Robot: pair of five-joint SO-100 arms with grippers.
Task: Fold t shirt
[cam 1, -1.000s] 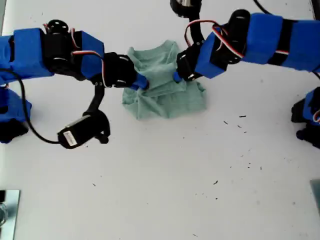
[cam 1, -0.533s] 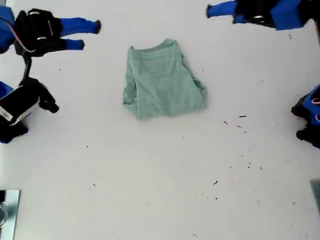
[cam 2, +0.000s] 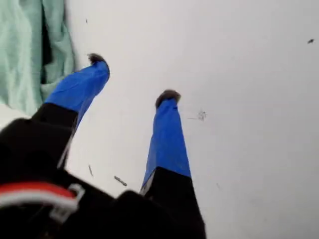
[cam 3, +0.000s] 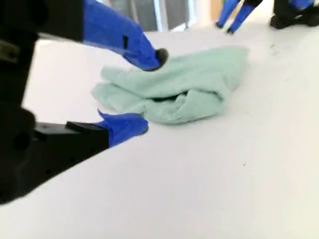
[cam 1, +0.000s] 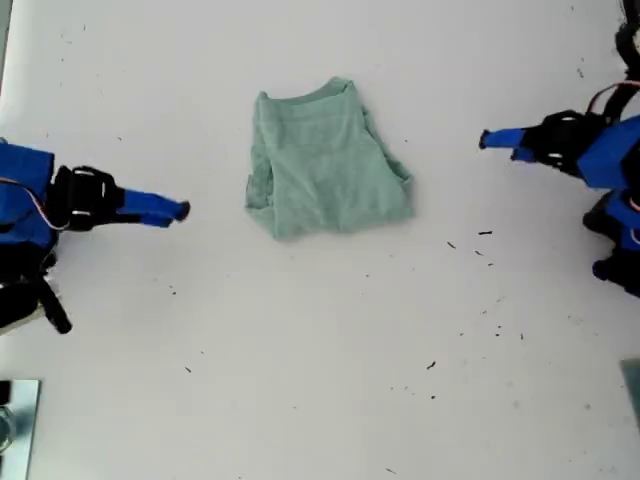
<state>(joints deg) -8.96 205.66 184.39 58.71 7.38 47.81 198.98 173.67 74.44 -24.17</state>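
Sage-green t shirt [cam 1: 328, 160] lies folded, soft and light; I would pinch a hem corner. Both grippers' fingers [cam 2: 167, 99] spread, empty.

t shirt [cam 1: 328, 160]: looking like soft matt cloth, a bit fuzzy, rumpling into creases just beyond my second gripper's fingertips
my first gripper [cam 2: 132, 79]: showing smooth blue plastic fingers, slightly shiny, with dark tips
my second gripper [cam 3: 152, 89]: wearing the same smooth blue plastic, over a matt black body
table [cam 1: 330, 350]: looking like a smooth white surface with a faint sheen, carrying tiny dark specks
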